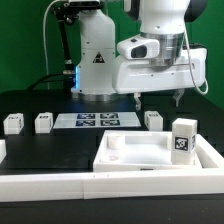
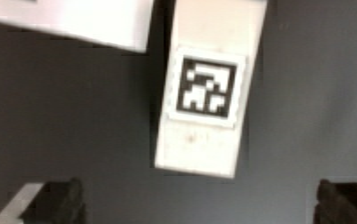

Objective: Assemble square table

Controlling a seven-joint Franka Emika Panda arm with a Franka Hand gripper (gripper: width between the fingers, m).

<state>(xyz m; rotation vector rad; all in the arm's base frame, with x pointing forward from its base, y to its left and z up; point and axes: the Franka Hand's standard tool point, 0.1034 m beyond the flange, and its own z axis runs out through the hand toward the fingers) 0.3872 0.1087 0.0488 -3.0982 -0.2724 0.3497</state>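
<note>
The white square tabletop (image 1: 150, 153) lies flat near the front, rim up. Two short white legs (image 1: 12, 123) (image 1: 43, 122) lie at the exterior view's left. A third leg (image 1: 152, 119) lies behind the tabletop, and another leg (image 1: 182, 138) stands upright at the tabletop's right corner with its tag showing. My gripper (image 1: 158, 98) hangs open above the third leg, not touching it. In the wrist view that leg (image 2: 207, 90) lies on the black table with its tag up, and the gripper (image 2: 196, 205) has nothing between its two dark fingertips (image 2: 50, 200).
The marker board (image 1: 95, 121) lies flat between the legs, in front of the robot base. A long white border bar (image 1: 90, 184) runs along the front, with another bar (image 1: 212, 150) at the exterior view's right. A white corner (image 2: 68, 20) shows in the wrist view.
</note>
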